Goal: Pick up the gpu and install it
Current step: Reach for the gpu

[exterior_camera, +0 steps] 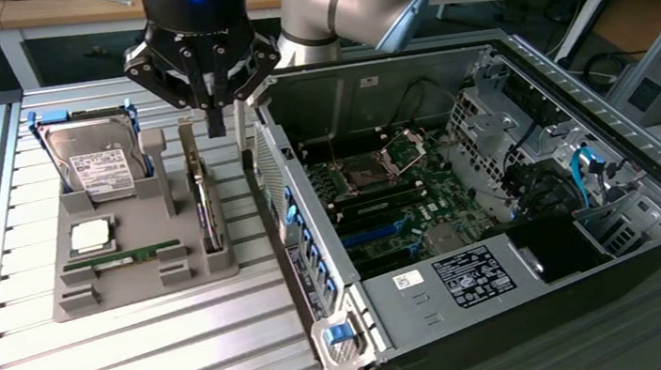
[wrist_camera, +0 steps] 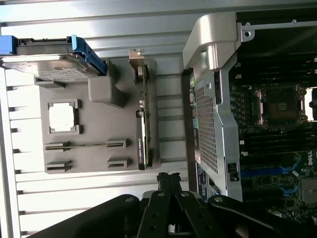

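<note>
The gripper [exterior_camera: 216, 123] hangs above the tray [exterior_camera: 129, 290] with its fingers pressed together and nothing between them, beside the gpu's [exterior_camera: 204, 200] end farther from the tray's hard-drive side. The gpu stands on edge in the slot along the tray's side closest to the case [exterior_camera: 358, 96]. On the same tray, the hard drive [exterior_camera: 94, 162] leans in its cradle, with the CPU [exterior_camera: 91, 235] lying flat and the RAM standing on edge beside the gpu.

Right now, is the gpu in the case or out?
Out: the gpu stands on edge in the grey holder, outside the case.
</note>
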{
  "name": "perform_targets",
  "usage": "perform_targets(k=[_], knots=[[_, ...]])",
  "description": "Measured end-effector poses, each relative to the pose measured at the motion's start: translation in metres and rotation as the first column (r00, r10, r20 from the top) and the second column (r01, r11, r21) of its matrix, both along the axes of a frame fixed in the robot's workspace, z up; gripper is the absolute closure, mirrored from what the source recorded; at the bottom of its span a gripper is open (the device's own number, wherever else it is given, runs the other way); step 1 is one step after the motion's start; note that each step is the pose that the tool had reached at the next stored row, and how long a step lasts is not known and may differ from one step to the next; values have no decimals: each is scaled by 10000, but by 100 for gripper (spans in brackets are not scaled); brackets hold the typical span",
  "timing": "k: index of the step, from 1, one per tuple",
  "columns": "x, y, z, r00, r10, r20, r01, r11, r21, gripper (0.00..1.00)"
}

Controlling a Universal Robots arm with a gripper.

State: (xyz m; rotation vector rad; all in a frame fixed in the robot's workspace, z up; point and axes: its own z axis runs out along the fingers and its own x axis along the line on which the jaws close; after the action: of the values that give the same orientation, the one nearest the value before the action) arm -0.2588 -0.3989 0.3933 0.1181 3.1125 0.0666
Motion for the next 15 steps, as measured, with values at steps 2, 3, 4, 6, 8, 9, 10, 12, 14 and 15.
perform_targets(k=[2,3,4,6,8,9,10,12,14,15], knots=[[-13,0,0,10000,1,1,-1,10000,1,89],[-19,0,0,10000,0,0,0,10000,0,89],[-24,0,0,10000,0,0,0,10000,0,89],[-35,0,0,10000,0,0,0,10000,0,89],[-51,0,0,10000,1,0,-1,10000,0,89],[-59,0,0,10000,0,0,0,10000,0,89],[-67,0,0,10000,0,0,0,10000,0,89],[-86,0,0,10000,0,0,0,10000,0,89],[-116,0,0,10000,0,0,0,10000,0,89],[-126,0,0,10000,0,1,0,10000,0,89]])
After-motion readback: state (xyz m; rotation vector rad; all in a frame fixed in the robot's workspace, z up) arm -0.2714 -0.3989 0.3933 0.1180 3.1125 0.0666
